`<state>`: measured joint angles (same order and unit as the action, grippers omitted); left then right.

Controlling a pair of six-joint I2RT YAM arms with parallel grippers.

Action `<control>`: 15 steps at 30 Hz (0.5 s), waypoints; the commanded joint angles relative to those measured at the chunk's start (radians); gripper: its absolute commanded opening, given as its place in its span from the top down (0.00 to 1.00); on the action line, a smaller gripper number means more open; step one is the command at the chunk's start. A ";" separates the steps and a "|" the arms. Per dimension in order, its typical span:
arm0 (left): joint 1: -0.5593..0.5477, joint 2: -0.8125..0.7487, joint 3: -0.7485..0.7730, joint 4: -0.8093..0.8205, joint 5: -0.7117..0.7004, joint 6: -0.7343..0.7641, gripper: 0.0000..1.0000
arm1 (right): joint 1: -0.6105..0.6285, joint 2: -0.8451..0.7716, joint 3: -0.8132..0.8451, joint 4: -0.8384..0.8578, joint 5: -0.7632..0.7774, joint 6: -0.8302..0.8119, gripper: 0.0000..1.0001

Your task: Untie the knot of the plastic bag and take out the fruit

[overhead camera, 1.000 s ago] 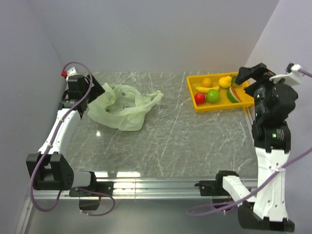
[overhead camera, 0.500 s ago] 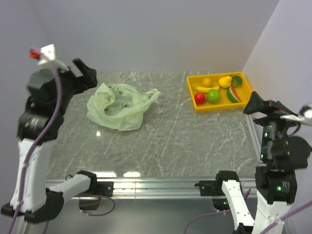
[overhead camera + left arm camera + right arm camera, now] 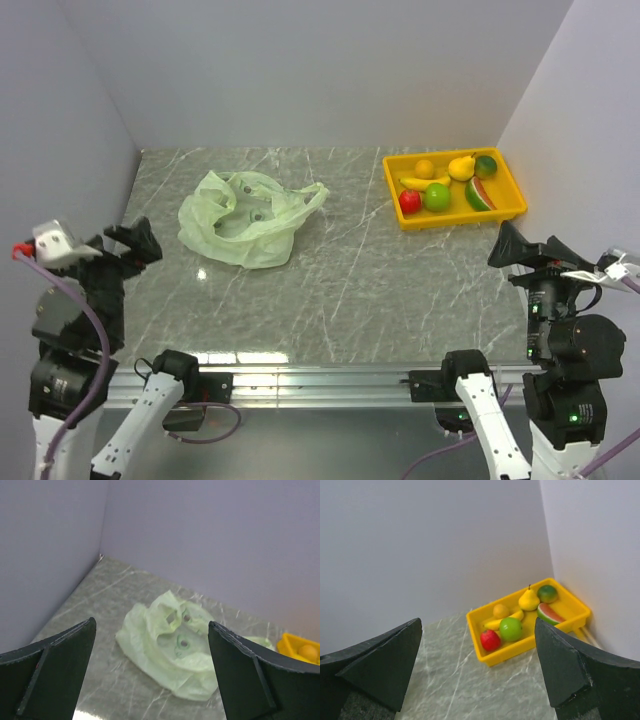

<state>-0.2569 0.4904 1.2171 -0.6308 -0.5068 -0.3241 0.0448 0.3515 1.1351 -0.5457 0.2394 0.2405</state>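
Note:
The pale green plastic bag [image 3: 245, 215] lies flattened on the marble table at the left, handle loops spread open [image 3: 175, 650]. No knot shows in these views. The fruit sits in the yellow tray [image 3: 462, 220] at the back right: banana [image 3: 425, 183], red apple [image 3: 410, 201], green apple [image 3: 437, 197], pear [image 3: 461, 166] and watermelon slice [image 3: 481, 193]. My left gripper [image 3: 133, 240] is open near the front left edge, well short of the bag [image 3: 151, 625]. Open as well, my right gripper [image 3: 520, 240] hangs at the front right, short of the tray [image 3: 477, 622].
A small orange fruit [image 3: 425, 168] and a dark green round fruit [image 3: 486, 164] also lie in the tray [image 3: 520, 652]. Grey walls close the table at the left, back and right. An aluminium rail [image 3: 320, 380] runs along the near edge.
Both arms have pulled back toward the near edge, the left away from the bag and the right away from the tray. Bag and fruit have not moved.

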 commanded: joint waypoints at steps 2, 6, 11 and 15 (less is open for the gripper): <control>-0.004 -0.118 -0.142 0.112 -0.010 -0.041 0.01 | 0.072 -0.031 -0.035 -0.005 0.026 0.019 0.00; -0.004 -0.073 -0.128 -0.019 -0.013 -0.121 0.01 | 0.093 -0.074 -0.080 0.009 0.021 0.013 0.00; -0.002 -0.046 -0.119 -0.066 0.024 -0.164 0.01 | 0.102 -0.103 -0.118 0.015 0.012 0.011 0.00; -0.004 -0.056 -0.125 -0.038 0.046 -0.176 0.01 | 0.110 -0.105 -0.135 0.016 0.024 0.006 0.00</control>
<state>-0.2569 0.4408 1.0767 -0.6941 -0.4923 -0.4698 0.1429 0.2501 1.0126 -0.5533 0.2478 0.2493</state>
